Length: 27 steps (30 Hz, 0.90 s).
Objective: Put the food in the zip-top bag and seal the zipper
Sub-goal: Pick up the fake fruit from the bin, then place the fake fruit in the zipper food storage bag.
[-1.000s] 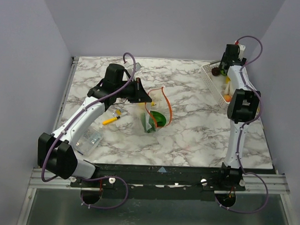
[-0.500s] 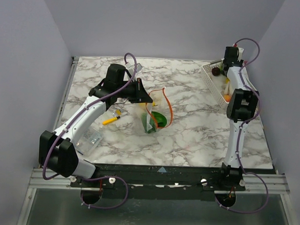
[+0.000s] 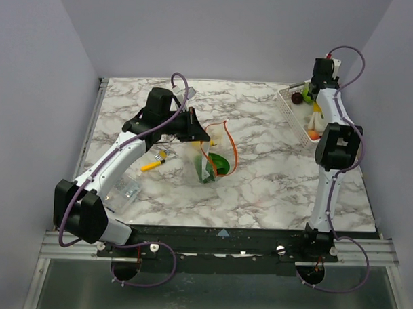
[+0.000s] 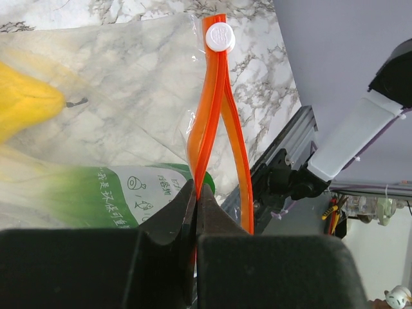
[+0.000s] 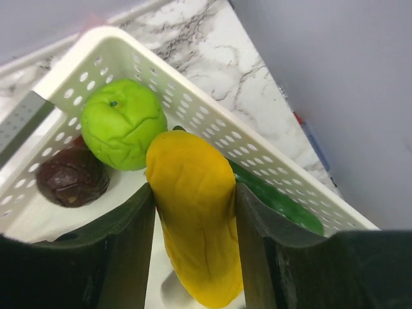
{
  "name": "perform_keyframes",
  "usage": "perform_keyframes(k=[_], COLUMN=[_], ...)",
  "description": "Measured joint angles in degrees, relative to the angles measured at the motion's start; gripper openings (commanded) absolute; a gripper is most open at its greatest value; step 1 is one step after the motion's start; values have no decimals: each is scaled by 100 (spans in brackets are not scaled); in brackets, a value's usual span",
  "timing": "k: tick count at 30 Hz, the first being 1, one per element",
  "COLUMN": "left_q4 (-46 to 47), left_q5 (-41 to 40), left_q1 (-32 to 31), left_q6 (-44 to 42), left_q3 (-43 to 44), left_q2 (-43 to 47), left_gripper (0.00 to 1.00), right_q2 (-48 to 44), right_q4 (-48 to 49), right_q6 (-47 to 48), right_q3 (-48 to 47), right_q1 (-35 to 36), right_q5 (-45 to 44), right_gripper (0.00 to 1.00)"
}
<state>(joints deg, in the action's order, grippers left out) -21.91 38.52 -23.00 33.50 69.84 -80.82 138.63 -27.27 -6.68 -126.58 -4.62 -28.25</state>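
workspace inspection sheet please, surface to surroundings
surface: marble-patterned table top, nothing spilled
job's things: clear floppy zip-top bag mid-table, mouth open, yellow toy food inside; white slotted plastic basket far right holds bright green toy apple, dark toy fruit
clutter: yellow-orange marker pen and small flat clear packet left of the bag
claws: left claw shut on the bag's red-orange zipper strip; right claw shut on yellow oblong toy fruit at the basket
cables: purple cables looped over both arms
surroundings: pale lilac walls, metal rail at near edge
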Motion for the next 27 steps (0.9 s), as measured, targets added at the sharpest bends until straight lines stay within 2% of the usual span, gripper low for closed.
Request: perform_keyframes(k=[7, 11, 15, 21, 27], left_q4=[-2, -2, -2, -15, -48], left_q5=[0, -2, -2, -15, -31], left_q1=[-11, -26, -37, -37, -37], left_q6=[0, 0, 0, -44, -96], left_q3=[0, 0, 0, 0, 0], left_q2=[-2, -2, 0, 0, 0], left_gripper=[0, 0, 0, 0, 0], right_q2=[-1432, -2247, -3147, -4406, -5191], right_q4=[754, 1185, 1624, 2824, 3169], right_q6=[-223, -581, -1207, -2553, -3338], right_q3=[1276, 1985, 3016, 5305, 6769], right_q1=[0, 0, 0, 85, 841], right_q5=[103, 503, 1725, 4138, 5558], right_gripper=[29, 27, 26, 26, 26])
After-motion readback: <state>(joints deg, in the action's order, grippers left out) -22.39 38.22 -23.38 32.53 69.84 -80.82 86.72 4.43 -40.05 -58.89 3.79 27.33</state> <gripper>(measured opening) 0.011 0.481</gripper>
